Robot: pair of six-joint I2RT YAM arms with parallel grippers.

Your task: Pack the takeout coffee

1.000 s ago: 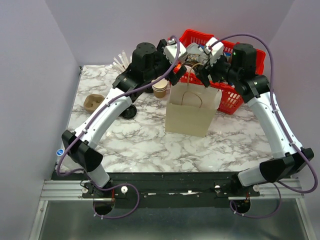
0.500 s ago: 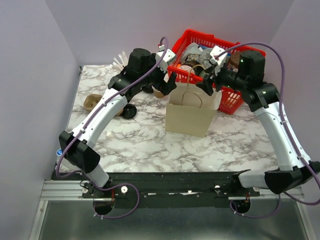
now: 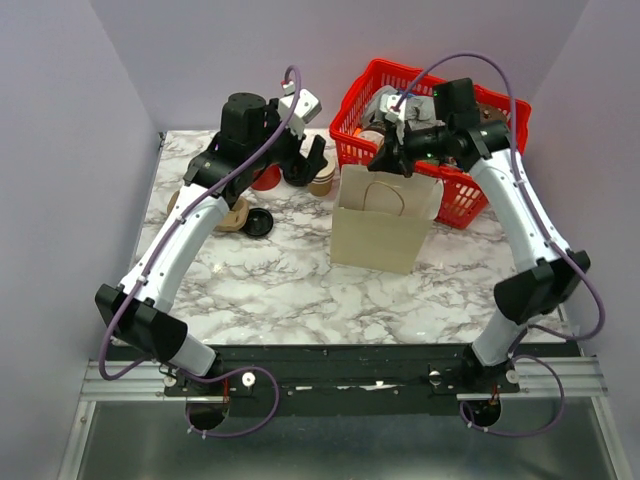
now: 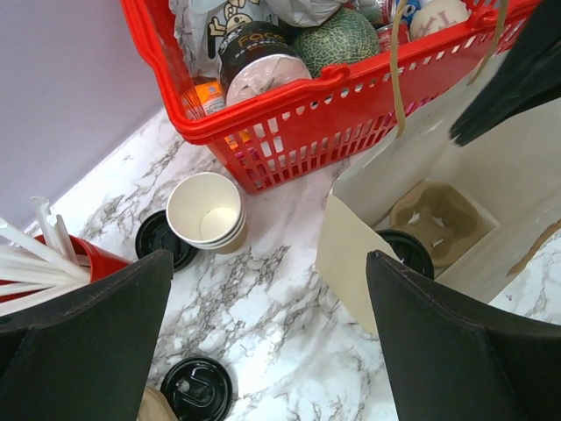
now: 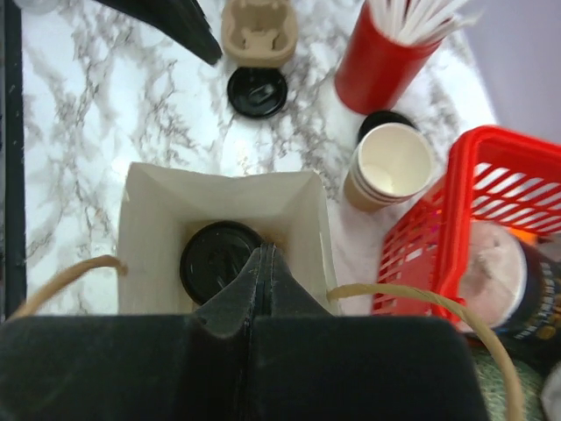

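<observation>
The takeout coffee stands inside the open kraft paper bag; only its black lid shows, seated in a pulp carrier at the bag's bottom. My right gripper hangs over the bag's mouth, jaws pressed together with nothing between them. It sits at the bag's far rim in the top view. My left gripper is open and empty, left of the bag above the marble, near the stacked cups.
A red basket of groceries stands right behind the bag. A stack of cream paper cups, a red cup of white straws, loose black lids and a spare pulp carrier lie left of the bag.
The left gripper has drawn back from the bag's mouth to the left, still open. The right gripper has closed and sits slightly lower over the bag.
</observation>
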